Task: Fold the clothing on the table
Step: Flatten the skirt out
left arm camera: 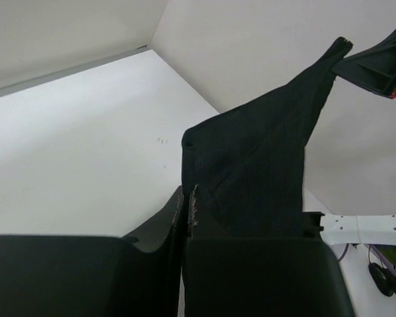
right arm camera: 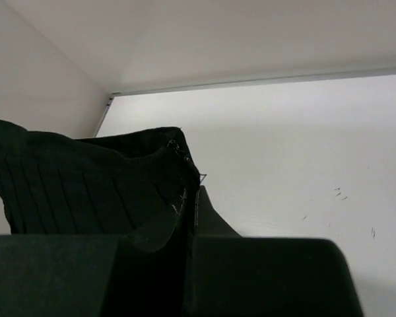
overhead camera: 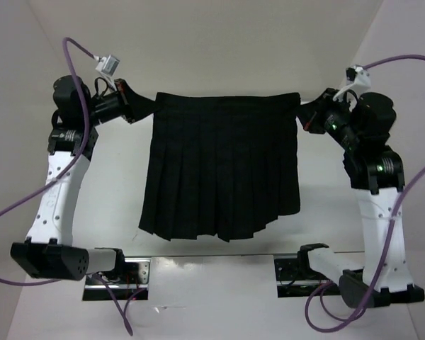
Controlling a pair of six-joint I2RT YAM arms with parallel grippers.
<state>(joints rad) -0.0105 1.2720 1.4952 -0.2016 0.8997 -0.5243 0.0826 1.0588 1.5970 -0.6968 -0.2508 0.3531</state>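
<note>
The clothing (overhead camera: 223, 166), a black pleated skirt, is stretched out with its waistband toward the far side and its hem toward the arm bases. My left gripper (overhead camera: 143, 108) is shut on the waistband's left corner, and my right gripper (overhead camera: 306, 112) is shut on the right corner. In the left wrist view the clothing (left arm camera: 257, 172) rises from my shut left gripper (left arm camera: 187, 198) and stretches taut across to the other gripper (left arm camera: 376, 66). In the right wrist view the waistband corner (right arm camera: 152, 158) is pinched in my right gripper (right arm camera: 190, 198). The white table (overhead camera: 113, 184) lies beneath.
White upright walls (overhead camera: 219, 35) close in the table on the far, left and right sides. Purple cables (overhead camera: 78, 64) loop from both wrists. Both arm bases and their metal mounting plates (overhead camera: 127, 273) sit along the near edge.
</note>
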